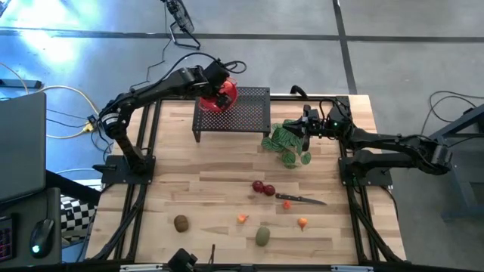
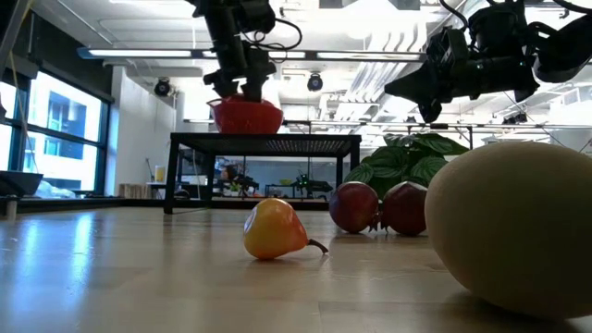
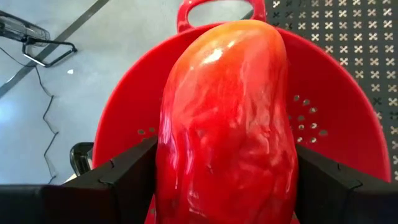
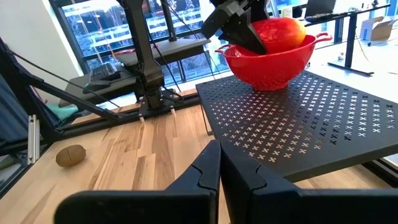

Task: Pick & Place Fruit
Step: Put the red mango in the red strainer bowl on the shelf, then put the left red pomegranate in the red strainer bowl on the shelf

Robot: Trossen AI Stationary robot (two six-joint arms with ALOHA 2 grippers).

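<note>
My left gripper is at the far side of the table, over a red colander that stands on a black perforated stand. It is opening around the red oblong fruit. My right gripper waits shut beside the green plant, touching nothing. Lying on the near half of the table are two dark-red round fruits, a brown oval, an olive-green oval and two tiny orange pieces. My left gripper has the red oblong fruit between its two fingers. The fingers slant down from the table's left side. The fruit's far end shows above the colander's rim. Whether the fruit touches the bowl, I cannot tell.
A black-handled knife lies on the table right of the dark-red fruits. The plant lies at the stand's right end. Black frame rails run along the table's left and right edges. Bare wood lies between the stand and the fruit.
</note>
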